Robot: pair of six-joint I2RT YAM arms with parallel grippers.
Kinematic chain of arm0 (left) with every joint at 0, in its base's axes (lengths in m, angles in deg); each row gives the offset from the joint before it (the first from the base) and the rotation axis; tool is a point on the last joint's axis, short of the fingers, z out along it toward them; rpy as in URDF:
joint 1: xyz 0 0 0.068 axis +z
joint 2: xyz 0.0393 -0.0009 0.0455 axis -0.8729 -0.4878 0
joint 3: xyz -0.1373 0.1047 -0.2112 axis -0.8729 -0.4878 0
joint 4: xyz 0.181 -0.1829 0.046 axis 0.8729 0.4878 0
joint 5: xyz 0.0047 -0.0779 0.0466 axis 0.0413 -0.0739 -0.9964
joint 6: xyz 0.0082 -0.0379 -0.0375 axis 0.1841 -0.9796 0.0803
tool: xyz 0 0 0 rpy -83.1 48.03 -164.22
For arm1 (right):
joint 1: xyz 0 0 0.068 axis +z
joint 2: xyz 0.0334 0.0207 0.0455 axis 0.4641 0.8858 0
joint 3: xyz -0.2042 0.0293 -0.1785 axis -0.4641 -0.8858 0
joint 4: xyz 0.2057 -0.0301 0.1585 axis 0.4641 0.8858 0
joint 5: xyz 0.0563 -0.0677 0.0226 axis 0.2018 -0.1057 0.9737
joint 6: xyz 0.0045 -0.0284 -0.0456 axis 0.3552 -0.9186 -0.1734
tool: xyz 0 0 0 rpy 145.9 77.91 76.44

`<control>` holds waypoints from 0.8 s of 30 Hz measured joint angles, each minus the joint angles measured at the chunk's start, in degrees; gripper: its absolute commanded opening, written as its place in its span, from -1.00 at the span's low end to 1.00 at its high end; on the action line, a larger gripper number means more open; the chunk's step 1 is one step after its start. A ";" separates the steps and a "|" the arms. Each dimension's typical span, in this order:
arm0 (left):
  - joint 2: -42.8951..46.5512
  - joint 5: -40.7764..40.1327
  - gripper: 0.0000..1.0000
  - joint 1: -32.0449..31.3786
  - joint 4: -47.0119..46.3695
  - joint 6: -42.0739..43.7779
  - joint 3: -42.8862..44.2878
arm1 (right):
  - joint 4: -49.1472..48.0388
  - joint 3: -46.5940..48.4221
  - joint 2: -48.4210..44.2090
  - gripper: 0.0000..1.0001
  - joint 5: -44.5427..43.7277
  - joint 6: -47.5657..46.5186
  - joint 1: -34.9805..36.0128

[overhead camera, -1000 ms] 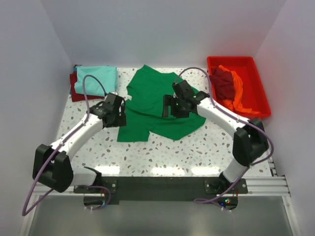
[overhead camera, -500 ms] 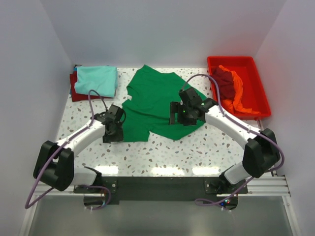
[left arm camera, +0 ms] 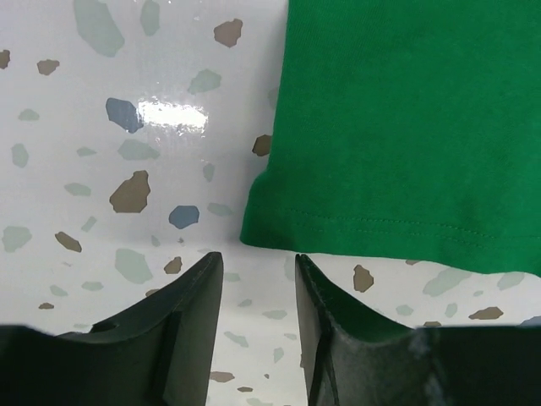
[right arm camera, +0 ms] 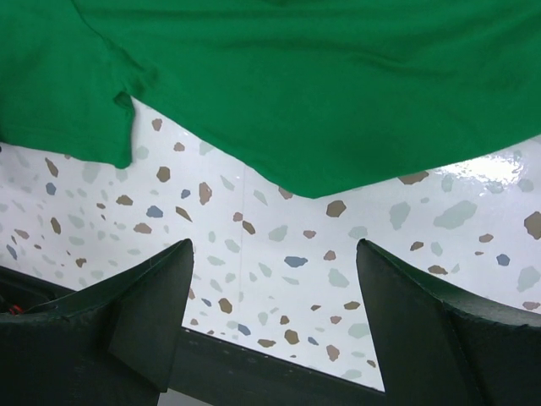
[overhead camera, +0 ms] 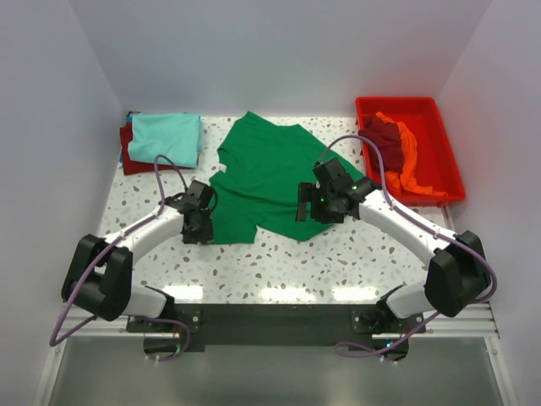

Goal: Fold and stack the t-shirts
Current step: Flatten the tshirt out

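The green t-shirt [overhead camera: 269,173] lay spread on the desk [overhead camera: 287,262], likely limp and light, best pinched at its near hem, where the narrowly parted left tool [left arm camera: 258,275] and wide-open right tool [right arm camera: 275,254] hovered empty.

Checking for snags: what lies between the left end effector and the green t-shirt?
Just bare table, seen in the left wrist view, separates the left end effector from the green t-shirt.
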 measured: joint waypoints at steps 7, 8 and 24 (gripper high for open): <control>-0.63 -0.87 -0.26 0.13 -1.97 0.33 -0.92 | 0.11 -0.96 -0.09 0.63 0.02 0.35 0.00; -0.68 -1.01 -0.27 0.20 -2.08 0.37 -1.07 | 0.09 -1.09 -0.22 0.63 0.02 0.35 0.00; -1.90 -0.70 -0.70 1.11 -8.72 0.46 -2.97 | 0.44 -2.75 -1.79 0.63 0.00 0.37 0.00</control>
